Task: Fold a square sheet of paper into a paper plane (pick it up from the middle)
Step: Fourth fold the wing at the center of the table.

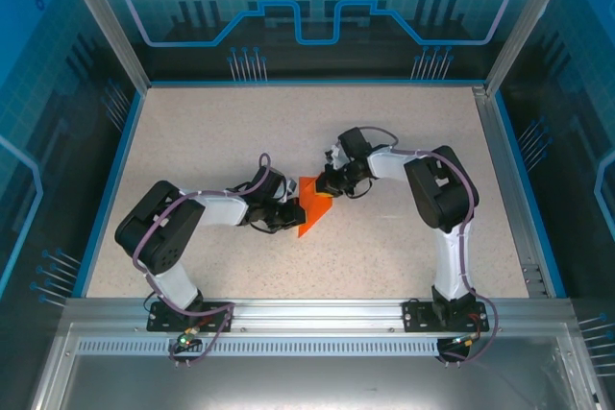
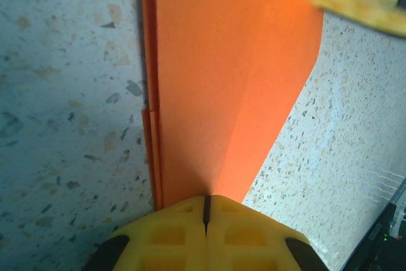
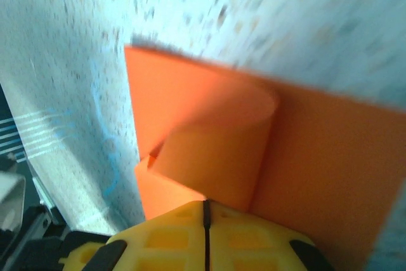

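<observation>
Step in hand: mid-fold, likely wing or nose flap. Orange square sheet of paper [image 1: 313, 205] creased into narrower wedge, at centre of table [image 1: 192, 141], between both arms. Grip, left hand [image 2: 206, 202]: clenched on wedge's near end, stacked layer edges along one side, diagonal crease running away. Grip, right hand [image 3: 205, 207]: pinching loose flap, curled over, not yet flat. Next, probably: carry flap across to crease, lay flat, press. Calls for edge alignment, firm left-side hold, gentle pull, no tearing.
</observation>
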